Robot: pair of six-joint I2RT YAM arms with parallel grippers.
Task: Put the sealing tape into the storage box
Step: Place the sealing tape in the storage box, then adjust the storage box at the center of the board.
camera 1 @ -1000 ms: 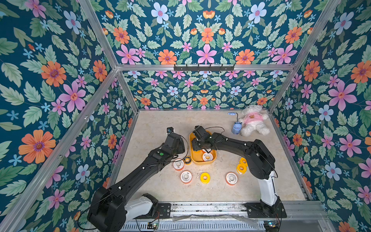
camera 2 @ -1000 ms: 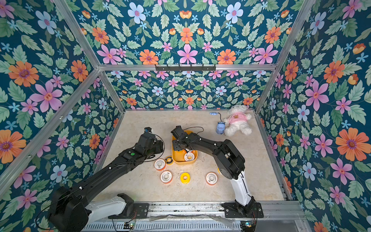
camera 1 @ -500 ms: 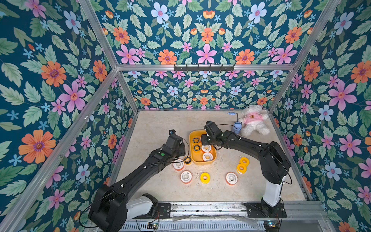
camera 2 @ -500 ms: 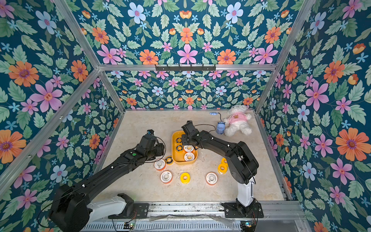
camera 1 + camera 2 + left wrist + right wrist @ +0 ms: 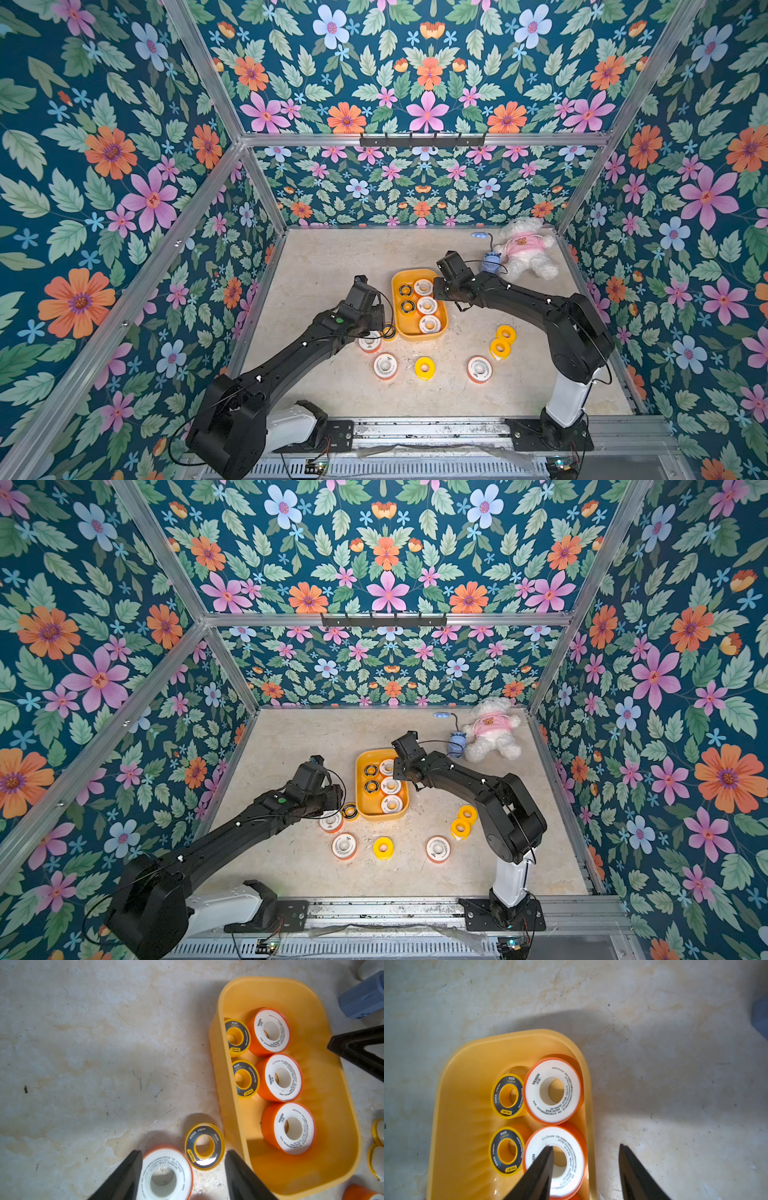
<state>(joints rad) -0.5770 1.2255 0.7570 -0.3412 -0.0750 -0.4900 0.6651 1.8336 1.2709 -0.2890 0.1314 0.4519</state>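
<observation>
Round white orange-rimmed tape roll [image 5: 166,1162]: likely light, hard, slippery; pinch outer rim.
Left hand [image 5: 183,1152]: open, empty.
Right hand [image 5: 585,1146]: open, empty.

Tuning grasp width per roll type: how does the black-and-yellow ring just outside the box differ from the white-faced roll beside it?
Face: the black-and-yellow ring has a dark face and yellow core; the white-faced roll has a white face and orange rim.
Size: the ring is clearly smaller across than the roll.
Place: the ring lies nearer the storage box than the roll.
Shared: both lie flat, hole up, on the table outside the box.
</observation>
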